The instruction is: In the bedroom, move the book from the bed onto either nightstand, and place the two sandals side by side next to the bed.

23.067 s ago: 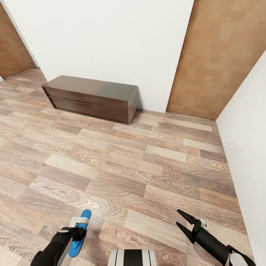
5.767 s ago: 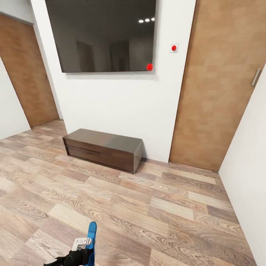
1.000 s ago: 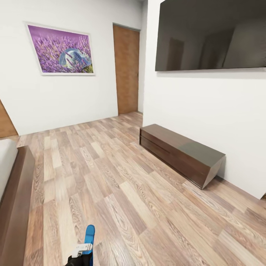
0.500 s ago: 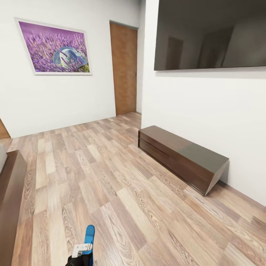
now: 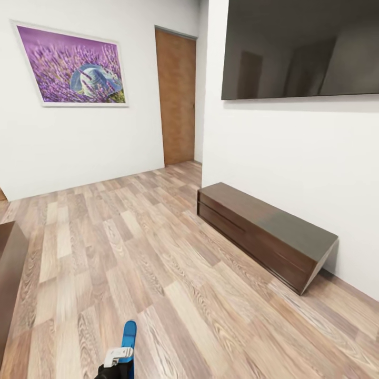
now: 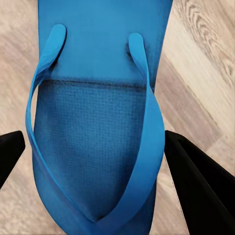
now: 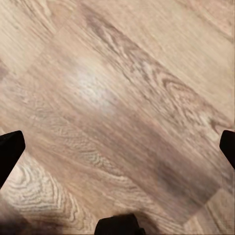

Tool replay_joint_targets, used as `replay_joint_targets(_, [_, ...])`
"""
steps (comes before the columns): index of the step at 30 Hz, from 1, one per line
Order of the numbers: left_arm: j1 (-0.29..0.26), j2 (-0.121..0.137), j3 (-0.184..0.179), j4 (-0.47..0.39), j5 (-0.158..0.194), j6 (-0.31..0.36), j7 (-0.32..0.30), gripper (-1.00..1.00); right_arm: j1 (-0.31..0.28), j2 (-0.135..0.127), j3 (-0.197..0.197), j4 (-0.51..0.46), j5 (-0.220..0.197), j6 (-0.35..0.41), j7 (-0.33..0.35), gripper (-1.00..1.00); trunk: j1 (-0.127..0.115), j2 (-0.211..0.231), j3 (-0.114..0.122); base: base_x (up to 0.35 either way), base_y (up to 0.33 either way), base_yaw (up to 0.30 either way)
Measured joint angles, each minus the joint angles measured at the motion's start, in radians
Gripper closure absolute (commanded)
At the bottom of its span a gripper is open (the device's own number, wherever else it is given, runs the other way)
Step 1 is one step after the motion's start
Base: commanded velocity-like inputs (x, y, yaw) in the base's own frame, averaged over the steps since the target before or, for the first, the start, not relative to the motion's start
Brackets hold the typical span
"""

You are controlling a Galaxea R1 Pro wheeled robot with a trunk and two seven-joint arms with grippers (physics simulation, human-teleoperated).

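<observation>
While the left pincer (image 5: pixel 120 363) grips a sandal (image 5: pixel 128 339), right pincer (image 7: pixel 117 147) seemingly spread, a long cabinet (image 5: pixel 266 234) flanks bare floor (image 5: pixel 158 273).

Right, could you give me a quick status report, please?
Left gripper shut on blue sandal. Right gripper open over wood floor. Bed frame at left edge; long cabinet to the right.

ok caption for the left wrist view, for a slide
Left gripper carrying a blue sandal, straps up, above the wood-plank floor.
</observation>
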Motion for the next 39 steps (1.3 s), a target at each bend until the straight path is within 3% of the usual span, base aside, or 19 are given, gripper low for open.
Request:
replay_joint_targets(4, [0.000, -0.004, 0.000, 0.004, 0.000, 0.004, 0.001, 1.00, 0.000, 0.001, 0.002, -0.001, 0.001, -0.007, 0.019, -1.00, 0.000, 0.000, 0.000, 0.320, 0.000, 0.000])
replay_joint_targets(7, [0.000, -0.005, -0.001, 0.013, -0.002, 0.006, 0.002, 1.00, 0.001, -0.007, 0.000, 0.003, -0.006, -0.012, 0.231, -1.00, 0.000, 0.000, 0.000, 0.323, 0.000, 0.000])
replay_joint_targets(11, [0.000, -0.005, -0.001, 0.048, -0.003, 0.002, 0.002, 1.00, 0.001, -0.011, -0.006, 0.036, -0.008, -0.014, 0.363, -1.00, 0.000, 0.000, 0.000, 0.324, 0.000, 0.000])
replay_joint_targets(25, [0.000, -0.004, 0.001, 0.068, -0.001, -0.002, 0.001, 1.00, 0.001, -0.010, -0.009, 0.065, -0.009, -0.065, 0.392, -1.00, 0.000, 0.000, 0.000, 0.314, 0.000, 0.007])
replay_joint_targets(39, [0.000, -0.005, 0.000, 0.070, -0.001, -0.002, 0.001, 1.00, 0.001, -0.010, -0.011, 0.066, -0.009, -0.066, 0.392, -1.00, 0.001, 0.000, 0.000, 0.029, 0.000, 0.260])
